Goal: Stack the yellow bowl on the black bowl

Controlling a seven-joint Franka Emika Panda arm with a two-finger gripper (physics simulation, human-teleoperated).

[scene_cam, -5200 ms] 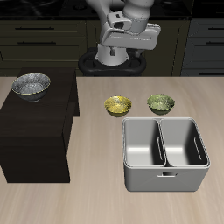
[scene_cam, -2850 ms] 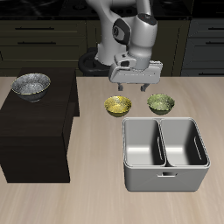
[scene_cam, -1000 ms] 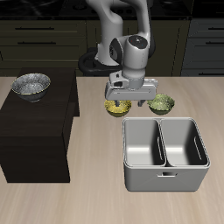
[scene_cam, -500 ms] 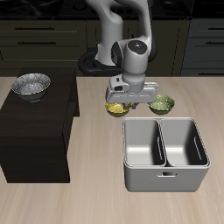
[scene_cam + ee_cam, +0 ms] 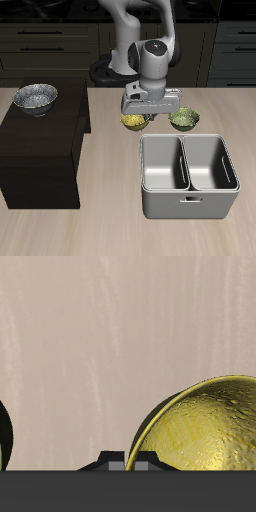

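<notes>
So on the light wooden table point(image 5: 60, 235) there's a grey metal caddy with two open compartments point(image 5: 190, 176), sitting toward the front edge. Just behind it is a small olive-green round bowl point(image 5: 184, 119), upright on the tabletop, close to the caddy's back rim but not touching it. Off to the side there's a chunky dark brown-black cabinet box point(image 5: 40, 150). Dark kitchen cabinets with drawers point(image 5: 45, 45) line the back.
</notes>
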